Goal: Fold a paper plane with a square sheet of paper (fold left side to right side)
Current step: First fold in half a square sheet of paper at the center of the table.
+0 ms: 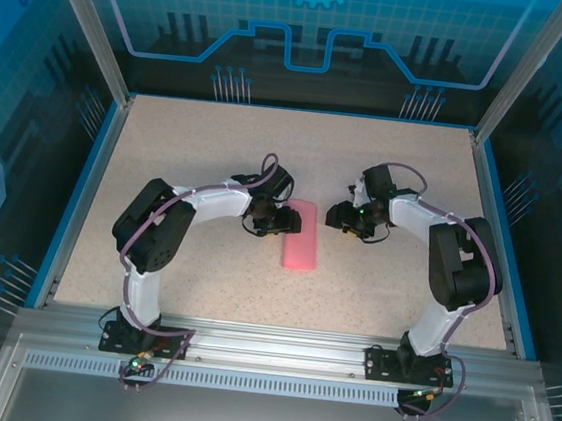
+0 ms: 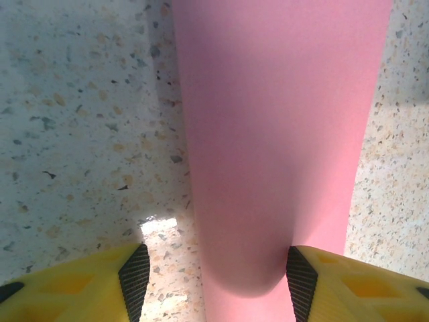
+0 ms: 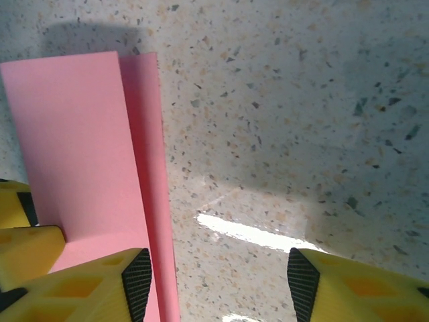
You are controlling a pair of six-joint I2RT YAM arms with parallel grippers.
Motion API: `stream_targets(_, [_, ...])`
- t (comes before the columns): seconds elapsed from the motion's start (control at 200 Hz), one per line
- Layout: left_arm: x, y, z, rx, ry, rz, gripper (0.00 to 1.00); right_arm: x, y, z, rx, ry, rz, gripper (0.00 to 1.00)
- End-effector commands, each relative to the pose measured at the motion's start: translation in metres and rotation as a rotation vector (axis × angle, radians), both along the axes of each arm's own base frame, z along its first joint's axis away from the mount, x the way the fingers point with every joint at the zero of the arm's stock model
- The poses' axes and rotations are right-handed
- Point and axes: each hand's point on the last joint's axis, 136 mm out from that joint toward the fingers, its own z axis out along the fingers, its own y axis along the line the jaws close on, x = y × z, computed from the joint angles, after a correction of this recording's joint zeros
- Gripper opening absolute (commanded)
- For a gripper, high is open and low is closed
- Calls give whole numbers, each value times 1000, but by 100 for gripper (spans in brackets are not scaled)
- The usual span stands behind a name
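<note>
The square sheet of paper [image 1: 301,238] is pink and lies folded over itself as a narrow upright rectangle at the table's middle. My left gripper [image 1: 278,217] hovers at its upper left edge. In the left wrist view the paper [image 2: 281,134] runs between the open left gripper [image 2: 218,285] and its yellow fingers [image 2: 305,282]. My right gripper [image 1: 339,217] stands just right of the sheet. It is open [image 3: 218,282] over bare table, its left finger [image 3: 137,282] above the paper's edge [image 3: 80,147], where the top layer sits slightly short of the lower one.
The speckled table [image 1: 198,141] is bounded by a blue rim [image 1: 80,189] and clear enclosure walls. Free room lies all round the sheet. The left gripper's yellow fingers [image 3: 23,245] show at the lower left of the right wrist view.
</note>
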Motion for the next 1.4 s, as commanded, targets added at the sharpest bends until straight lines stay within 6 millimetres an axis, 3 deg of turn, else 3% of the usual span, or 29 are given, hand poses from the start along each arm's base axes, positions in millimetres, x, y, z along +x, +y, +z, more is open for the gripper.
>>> stream_targets(0.0, [1, -1, -2, 22, 25, 23, 61, -8, -9, -14, -35, 50, -4, 58])
stream_targets(0.39, [-4, -6, -6, 35, 38, -23, 60, -12, -10, -25, -43, 83, 4, 50])
stream_targets(1.396, [-7, -15, -14, 69, 65, -75, 60, -12, -6, -23, -40, 85, 18, 50])
